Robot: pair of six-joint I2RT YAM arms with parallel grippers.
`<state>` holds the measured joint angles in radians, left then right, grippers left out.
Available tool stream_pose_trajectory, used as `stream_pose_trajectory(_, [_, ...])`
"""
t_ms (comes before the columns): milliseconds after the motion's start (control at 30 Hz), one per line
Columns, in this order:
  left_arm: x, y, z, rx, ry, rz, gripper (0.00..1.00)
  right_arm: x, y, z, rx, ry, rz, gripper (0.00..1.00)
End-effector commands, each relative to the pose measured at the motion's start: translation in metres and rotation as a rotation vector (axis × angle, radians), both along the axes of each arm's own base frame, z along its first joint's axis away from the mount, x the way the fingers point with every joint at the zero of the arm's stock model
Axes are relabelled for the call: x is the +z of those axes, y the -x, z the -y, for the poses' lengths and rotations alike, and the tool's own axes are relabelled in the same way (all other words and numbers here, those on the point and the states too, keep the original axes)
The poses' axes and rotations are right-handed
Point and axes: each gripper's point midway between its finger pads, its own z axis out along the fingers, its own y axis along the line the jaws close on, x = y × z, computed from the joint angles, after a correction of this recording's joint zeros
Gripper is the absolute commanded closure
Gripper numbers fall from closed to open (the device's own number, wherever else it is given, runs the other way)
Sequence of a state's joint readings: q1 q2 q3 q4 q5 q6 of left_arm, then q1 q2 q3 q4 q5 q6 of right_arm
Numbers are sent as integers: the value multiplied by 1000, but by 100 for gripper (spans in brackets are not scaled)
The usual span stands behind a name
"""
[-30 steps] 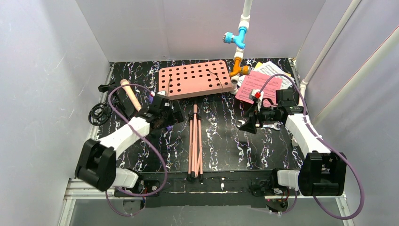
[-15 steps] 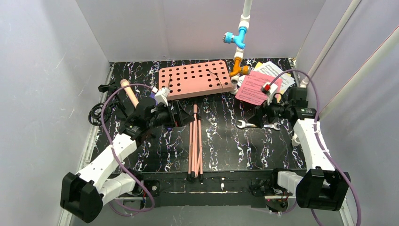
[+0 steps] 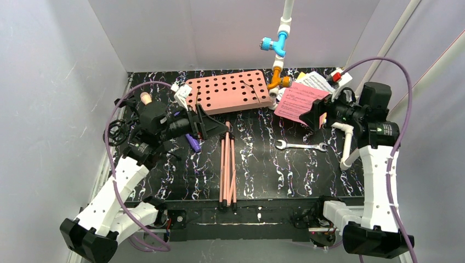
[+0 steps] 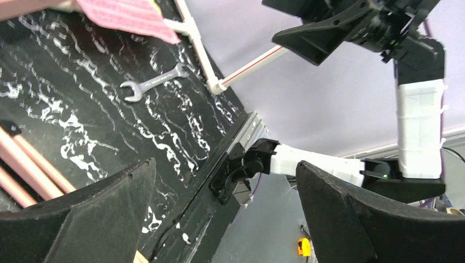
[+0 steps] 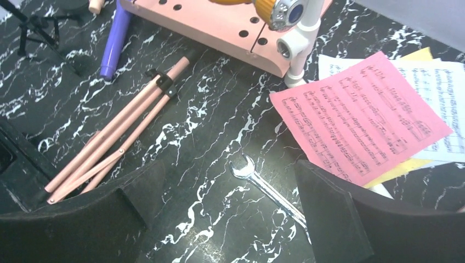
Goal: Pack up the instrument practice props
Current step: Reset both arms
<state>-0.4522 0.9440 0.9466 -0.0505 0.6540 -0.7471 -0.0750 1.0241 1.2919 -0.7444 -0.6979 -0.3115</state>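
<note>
1. Black marbled tabletop (image 3: 263, 170) within pale grey walls carries everything. A white pipe with blue and orange valves (image 3: 279, 46) drops in at the upper centre of the overhead view.
2. At upper centre the salmon-pink perforated music rest (image 3: 227, 92) lies flat, and its folded tripod legs (image 3: 227, 164) run down toward the bottom edge.
3. At upper right, just beside the rest's right end, the pink music sheet (image 3: 299, 101) lies on top of the white sheet (image 3: 321, 81) and the yellow sheet (image 3: 301, 75).
4. Left of the legs lies the purple toy microphone (image 3: 192, 143). The peach microphone (image 3: 146, 98) and the black mic holders (image 3: 116, 131) sit at far left, partly hidden by the left arm.
5. Near the rest's lower left corner, the left gripper (image 3: 213, 125) hovers with its fingers spread wide and nothing between them. The right gripper (image 3: 311, 114) is equally splayed and empty, raised over the pink sheet.
6. The rest looks like a stiff, light board, best pinched at an edge or at the legs' black collar, though the thin legs may swing.
7. The sheets are limp and flat against the table, so a raised corner is probably the only purchase.
8. Both microphones look smooth and prone to rolling, so they are best gripped across the barrel.
9. The silver wrench (image 3: 300, 146), right of centre, is not a prop.
</note>
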Motion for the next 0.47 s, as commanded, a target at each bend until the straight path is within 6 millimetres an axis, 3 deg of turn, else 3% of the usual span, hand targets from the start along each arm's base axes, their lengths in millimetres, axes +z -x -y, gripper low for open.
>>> stream_pose_trajectory(0, [45, 20, -8, -35, 5, 92, 2, 30, 10, 10, -126, -47, -4, 2])
stream_pose_trajectory(267, [81, 21, -40, 108, -124, 242, 2, 82, 12, 23, -215, -99, 71, 2])
stream_pose_trajectory(433, [95, 23, -62, 209, -178, 330, 2, 98, 14, 25, -159, -72, 130, 2])
